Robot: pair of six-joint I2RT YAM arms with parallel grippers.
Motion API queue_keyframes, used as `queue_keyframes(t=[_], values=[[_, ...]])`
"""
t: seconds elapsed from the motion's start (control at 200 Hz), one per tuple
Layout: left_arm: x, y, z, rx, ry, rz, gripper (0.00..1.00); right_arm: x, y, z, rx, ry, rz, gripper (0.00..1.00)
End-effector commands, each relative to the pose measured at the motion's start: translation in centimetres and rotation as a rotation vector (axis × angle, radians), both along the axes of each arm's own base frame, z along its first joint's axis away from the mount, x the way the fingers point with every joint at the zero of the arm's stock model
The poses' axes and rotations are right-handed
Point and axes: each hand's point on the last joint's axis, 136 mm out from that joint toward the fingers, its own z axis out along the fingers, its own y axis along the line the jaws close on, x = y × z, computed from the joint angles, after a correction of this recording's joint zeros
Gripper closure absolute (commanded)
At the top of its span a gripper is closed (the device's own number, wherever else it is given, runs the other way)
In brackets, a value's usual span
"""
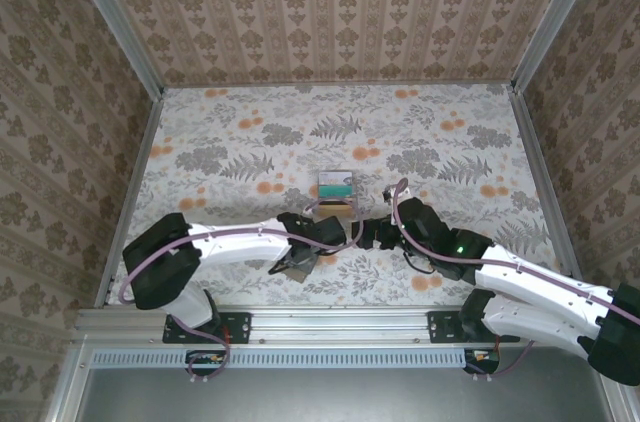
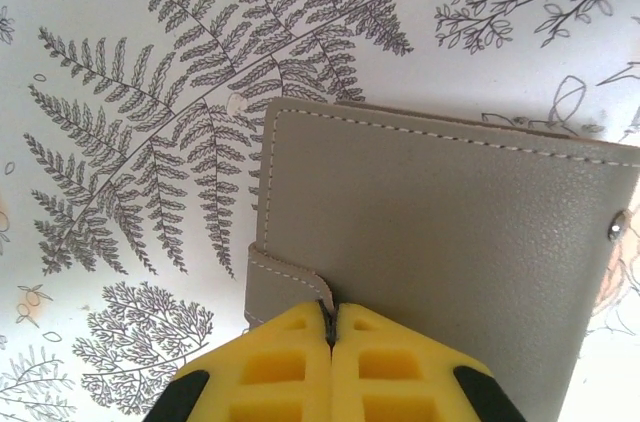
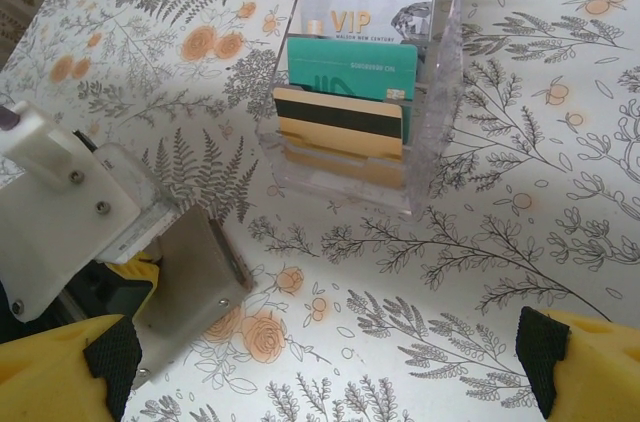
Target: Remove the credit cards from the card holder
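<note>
Left fingers (image 2: 275, 367) clenched tight on the strap tab of card holder (image 2: 450, 232), yellow pads pressed together with just a thin sliver of tab between. Left gripper (image 2: 330, 317) at near-centre of table (image 1: 450, 142), just left of right gripper (image 3: 328, 357). Card holder closed: taupe outer face towards the left wrist camera, white stitching along the rim, snap stud near one edge, fern-print cloth behind. Position just near-left of clear stand (image 3: 440, 92). Flat on the cloth or lifted: cannot tell. Right gripper released, fingers spread wide with nothing between them, on the near side of the stand and apart from it. Credit cards (image 3: 350, 67) upright in the clear stand, stepped in three rows: silver VIP card (image 3: 368, 12) at the far row, teal-green card (image 3: 355, 82) in the middle, gold-tan card (image 3: 338, 137) with a black stripe at the near row. Stand around table centre, well apart from the side walls.
</note>
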Motion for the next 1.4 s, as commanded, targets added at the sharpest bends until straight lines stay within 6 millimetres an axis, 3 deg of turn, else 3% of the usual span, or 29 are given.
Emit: queue_keyframes(t=[0.0, 0.255, 0.46, 0.69, 0.765, 0.945, 1.085, 1.22, 1.395], values=[[-0.3, -1.1, 1.1, -0.158, 0.018, 0.046, 1.0, -0.4, 0.8, 0.0, 0.045, 0.01, 0.017, 0.0], [0.7, -1.8, 3.7, -0.481, -0.026, 0.218, 1.0, -1.0, 4.1, -1.4, 0.094, 0.083, 0.087, 0.0], [1.0, -0.5, 4.5, -0.568, -0.048, 0.291, 1.0, -1.6, 7.0, -2.8, 0.059, 0.13, 0.146, 0.0], [1.1, -0.3, 10.0, -0.692, -0.121, 0.243, 1.0, -1.5, 8.3, -2.4, 0.043, 0.131, 0.155, 0.0], [1.0, -0.2, 10.9, -0.722, -0.134, 0.234, 1.0, -1.4, 8.4, -2.1, 0.056, 0.123, 0.15, 0.0], [0.5, 0.0, 9.4, -0.73, -0.109, 0.258, 1.0, -1.5, 8.9, -2.8, 0.072, 0.155, 0.149, 0.0], [0.6, 1.9, 8.2, -0.677, -0.134, 0.325, 1.0, -1.7, 9.3, -4.2, 0.077, 0.211, 0.141, 0.01], [0.7, 4.5, 7.9, -0.617, -0.177, 0.386, 1.0, -1.9, 10.2, -5.7, 0.092, 0.27, 0.143, 0.12], [0.4, 7.5, 6.6, -0.567, -0.192, 0.453, 1.0, -2.1, 12.2, -7.8, 0.111, 0.35, 0.167, 0.36]])
